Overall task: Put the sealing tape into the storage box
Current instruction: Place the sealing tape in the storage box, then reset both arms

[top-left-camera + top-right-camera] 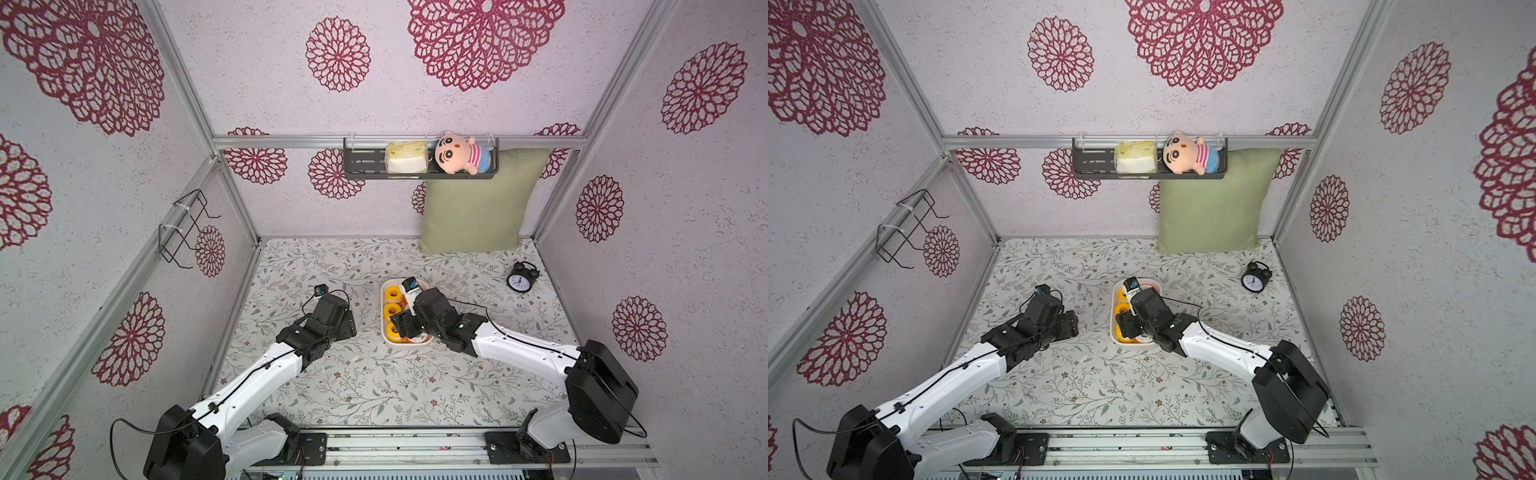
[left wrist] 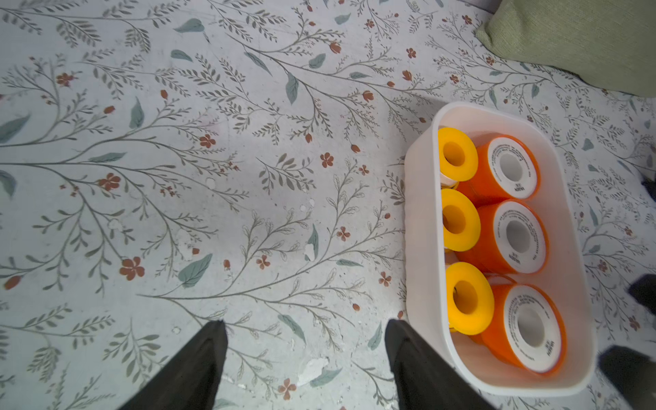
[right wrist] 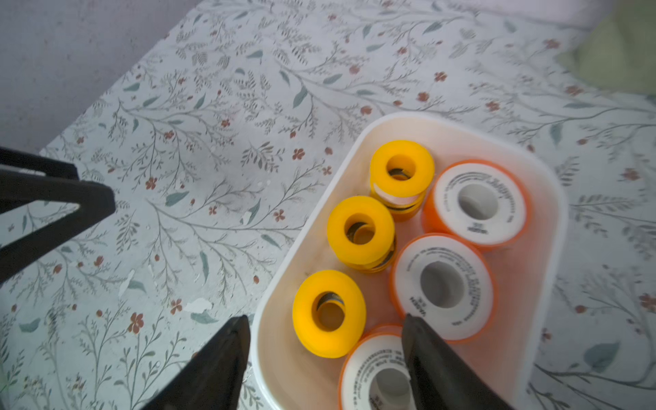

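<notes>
You have a storage box (image 2: 419,220) of smooth, faintly translucent white plastic, and in it sealing tape (image 2: 482,177) on smooth plastic spools, yellow or shiny orange with white printed faces. The table cover (image 2: 213,213) looks like a matt printed sheet, chipped in spots. The pillow (image 2: 585,42) is woven green cloth

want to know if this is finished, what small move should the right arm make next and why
Probably lift the right fingers straight up and clear of the storage box. They stand open and empty above it, the sealing tape spools already sit packed inside, and no spool shows outside it, so nothing seems left to pick. Rising straight should avoid catching the rim.
</notes>
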